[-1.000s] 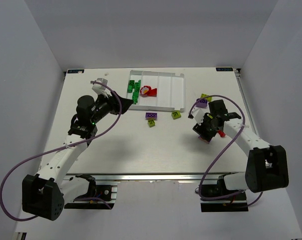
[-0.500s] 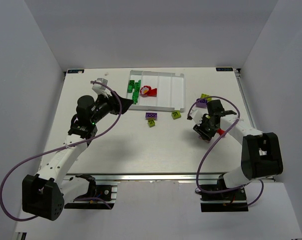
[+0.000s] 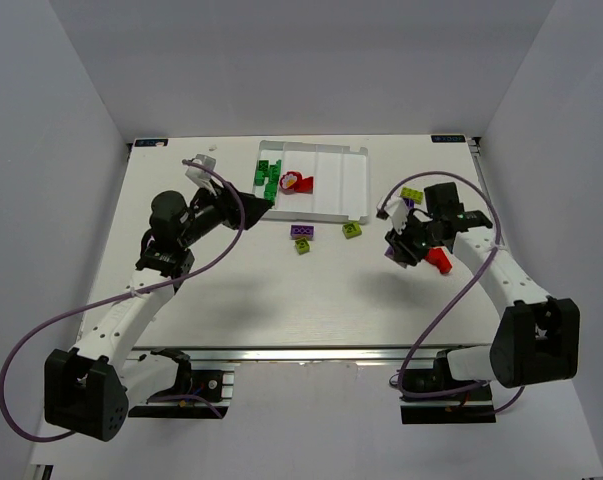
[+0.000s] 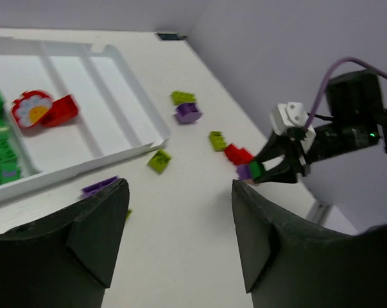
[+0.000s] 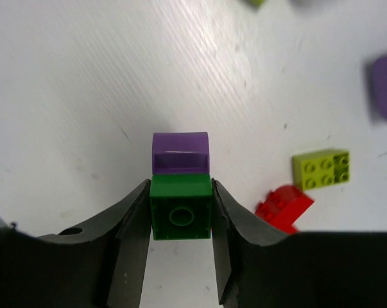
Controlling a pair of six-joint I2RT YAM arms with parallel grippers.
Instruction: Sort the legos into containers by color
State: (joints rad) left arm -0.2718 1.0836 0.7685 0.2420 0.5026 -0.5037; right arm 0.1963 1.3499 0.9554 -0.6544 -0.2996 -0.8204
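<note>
My right gripper is shut on a green brick with a purple brick stuck to its far side, held above the table. A red brick and a yellow-green brick lie just right of it. My left gripper is open and empty at the front left corner of the white tray. Green bricks lie in the tray's left compartment and red pieces in the second. The left wrist view shows the held green brick.
Loose on the table in front of the tray are a purple brick and two yellow-green bricks. Right of the tray lie a yellow-green brick and a purple brick. The tray's two right compartments hold nothing.
My right gripper has risen from the table by the red brick and moved a little toward the back, carrying the green and purple bricks. The left arm has barely shifted.
</note>
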